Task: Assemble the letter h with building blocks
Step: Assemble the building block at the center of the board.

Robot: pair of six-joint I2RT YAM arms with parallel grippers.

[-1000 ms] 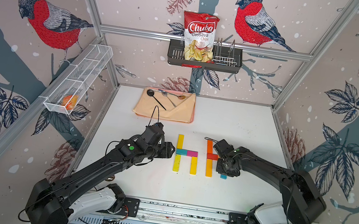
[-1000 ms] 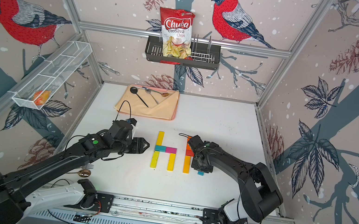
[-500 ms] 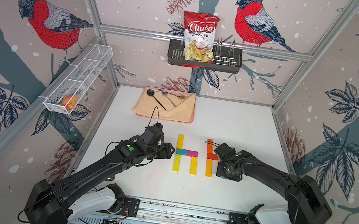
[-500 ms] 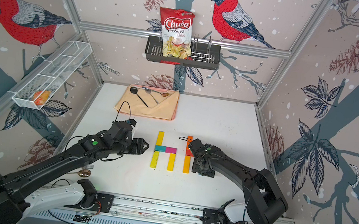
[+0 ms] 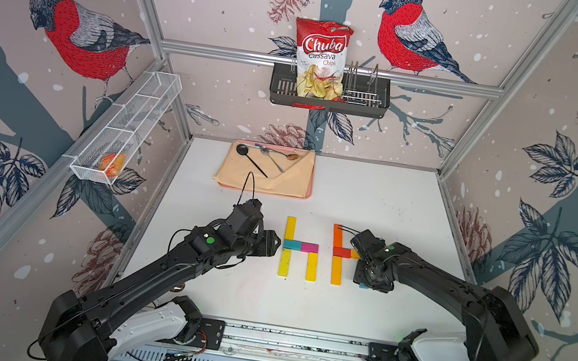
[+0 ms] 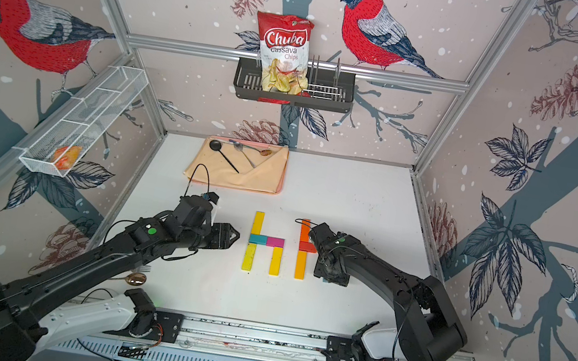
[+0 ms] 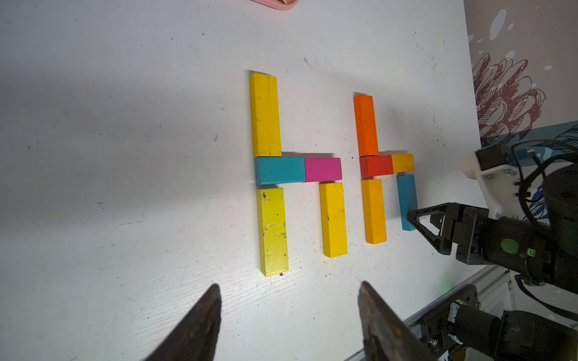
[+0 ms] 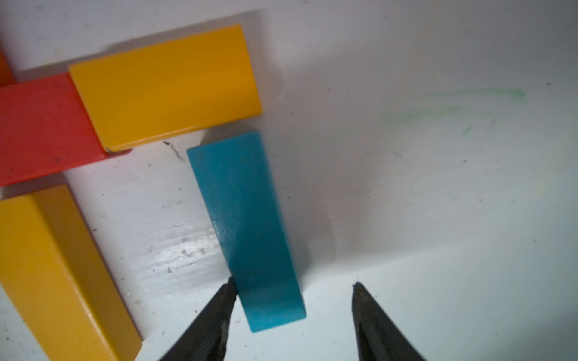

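teal block (image 8: 247, 225): flat on the counter (image 8: 438, 187), last leg of the second h, slightly skewed, small gap to the short amber block (image 8: 165, 84)
right jaws: apart, straddling its near end, one tip touching its side, nothing clamped
left jaws: apart, empty, near the finished h (image 7: 297, 172)
tip: imo nudge it square against the amber, then lift straight off
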